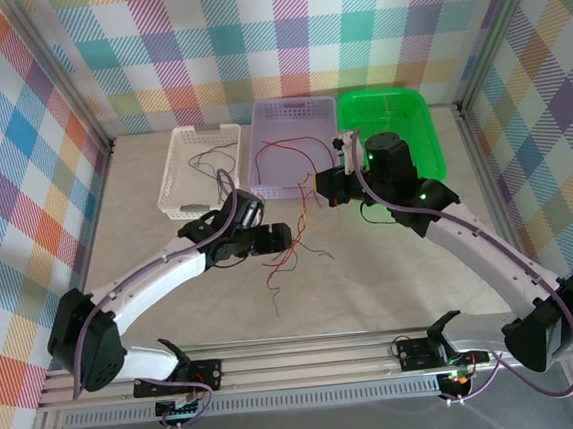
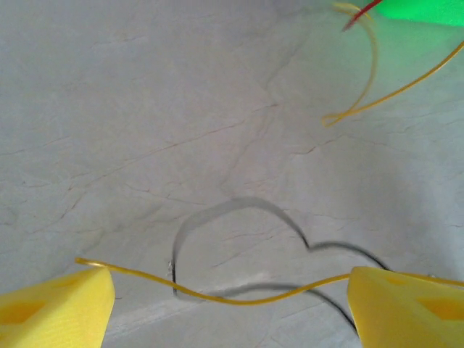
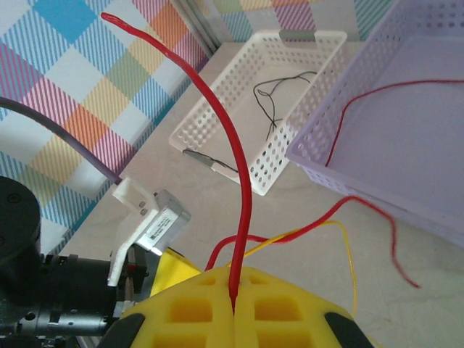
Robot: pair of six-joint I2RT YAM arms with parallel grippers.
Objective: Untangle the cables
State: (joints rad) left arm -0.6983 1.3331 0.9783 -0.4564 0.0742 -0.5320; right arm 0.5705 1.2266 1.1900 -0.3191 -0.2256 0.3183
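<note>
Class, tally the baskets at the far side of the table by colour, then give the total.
white basket: 1
lavender basket: 1
green basket: 1
Total: 3

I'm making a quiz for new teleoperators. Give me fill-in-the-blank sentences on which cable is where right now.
The right gripper is shut on a ___.
The white basket holds a ___.
Between the open jaws of the left gripper runs a ___.
In the top view, right of the lavender basket stands a ___.
Missing: red cable; black cable; yellow cable; green bin.
</note>
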